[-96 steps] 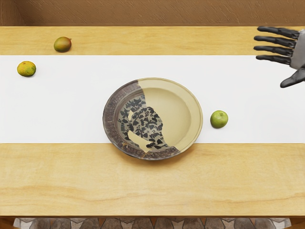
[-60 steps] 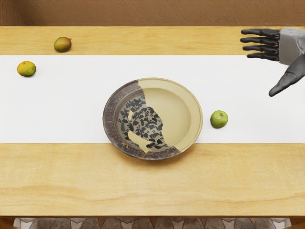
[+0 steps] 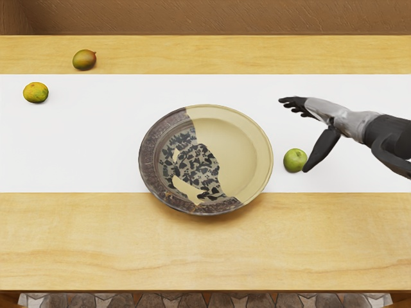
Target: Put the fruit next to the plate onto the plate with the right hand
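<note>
A small green fruit [image 3: 295, 160] lies on the white runner just right of the plate [image 3: 253, 138], which is half patterned dark and half plain cream. My right hand [image 3: 308, 131] reaches in from the right edge, fingers spread and holding nothing. Its thumb points down close beside the fruit's right side, and its other fingers stretch left above the fruit. I cannot tell whether the thumb touches the fruit. The left arm is out of view.
A green-red mango [image 3: 84, 59] sits on the wood at the far left, and a yellow-orange fruit [image 3: 36, 92] lies on the runner's left end. The white runner [image 3: 96, 141] crosses the wooden table [image 3: 205, 237].
My right hand has come down and to the left from the upper right corner, turning so the thumb now hangs beside the green fruit. The fruit and plate have not moved.
</note>
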`<state>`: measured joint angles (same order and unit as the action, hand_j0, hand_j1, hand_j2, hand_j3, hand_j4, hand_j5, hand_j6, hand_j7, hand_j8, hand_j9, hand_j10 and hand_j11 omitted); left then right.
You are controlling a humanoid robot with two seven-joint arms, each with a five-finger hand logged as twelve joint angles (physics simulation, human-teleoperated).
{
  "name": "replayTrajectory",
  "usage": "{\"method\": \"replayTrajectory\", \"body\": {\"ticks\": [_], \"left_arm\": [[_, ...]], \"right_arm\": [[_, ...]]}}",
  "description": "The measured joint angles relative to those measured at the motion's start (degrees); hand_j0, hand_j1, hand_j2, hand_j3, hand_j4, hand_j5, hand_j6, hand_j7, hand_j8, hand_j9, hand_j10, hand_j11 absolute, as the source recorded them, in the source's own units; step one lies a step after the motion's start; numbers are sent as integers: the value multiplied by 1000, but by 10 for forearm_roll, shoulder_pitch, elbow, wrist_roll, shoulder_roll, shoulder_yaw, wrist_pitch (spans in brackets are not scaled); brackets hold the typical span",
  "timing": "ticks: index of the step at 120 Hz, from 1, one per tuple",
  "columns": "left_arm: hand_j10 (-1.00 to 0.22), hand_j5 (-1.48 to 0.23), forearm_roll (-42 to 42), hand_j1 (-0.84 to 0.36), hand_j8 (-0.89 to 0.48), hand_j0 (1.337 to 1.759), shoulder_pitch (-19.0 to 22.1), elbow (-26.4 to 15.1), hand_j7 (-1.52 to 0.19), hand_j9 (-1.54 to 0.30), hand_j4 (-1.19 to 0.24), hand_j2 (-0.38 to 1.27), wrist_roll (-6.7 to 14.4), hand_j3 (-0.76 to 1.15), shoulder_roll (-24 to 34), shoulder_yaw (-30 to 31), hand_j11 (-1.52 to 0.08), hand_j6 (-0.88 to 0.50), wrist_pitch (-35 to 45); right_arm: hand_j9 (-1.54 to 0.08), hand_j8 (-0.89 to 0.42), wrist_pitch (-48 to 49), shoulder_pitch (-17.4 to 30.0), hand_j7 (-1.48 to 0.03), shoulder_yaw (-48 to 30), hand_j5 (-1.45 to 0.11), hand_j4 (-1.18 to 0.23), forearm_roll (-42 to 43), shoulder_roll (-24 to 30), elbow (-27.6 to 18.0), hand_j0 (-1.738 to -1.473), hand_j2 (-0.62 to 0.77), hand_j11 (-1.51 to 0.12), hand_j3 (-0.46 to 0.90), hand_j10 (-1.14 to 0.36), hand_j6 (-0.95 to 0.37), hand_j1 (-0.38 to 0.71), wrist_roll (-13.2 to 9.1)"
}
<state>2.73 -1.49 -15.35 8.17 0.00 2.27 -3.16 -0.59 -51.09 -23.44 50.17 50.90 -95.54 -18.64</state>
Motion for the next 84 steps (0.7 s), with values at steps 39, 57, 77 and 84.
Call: {"method": "replayTrajectory", "body": {"ticks": [39,57,77,84], "left_arm": [[0,0,0,349,0,1658,0,0,0,0,0,0,0,0,0,0,0,0,0],[0,0,0,349,0,1658,0,0,0,0,0,0,0,0,0,0,0,0,0],[0,0,0,349,0,1658,0,0,0,0,0,0,0,0,0,0,0,0,0],[0,0,0,349,0,1658,0,0,0,0,0,0,0,0,0,0,0,0,0]], "right_arm": [[-177,-141,-95,53,-177,19,-177,-140,41,-47,22,-1658,-24,-177,0,-139,-142,-188,1],[-201,-159,-156,87,-201,21,-202,-158,67,-61,18,-1658,-28,-201,0,-158,-160,-166,1],[-247,-194,-193,110,-246,22,-247,-193,86,-69,17,-1658,-35,-247,0,-192,-195,-124,1],[-283,-221,-200,115,-282,22,-283,-220,89,-70,18,-1658,-40,-283,0,-220,-222,-91,2]]}}
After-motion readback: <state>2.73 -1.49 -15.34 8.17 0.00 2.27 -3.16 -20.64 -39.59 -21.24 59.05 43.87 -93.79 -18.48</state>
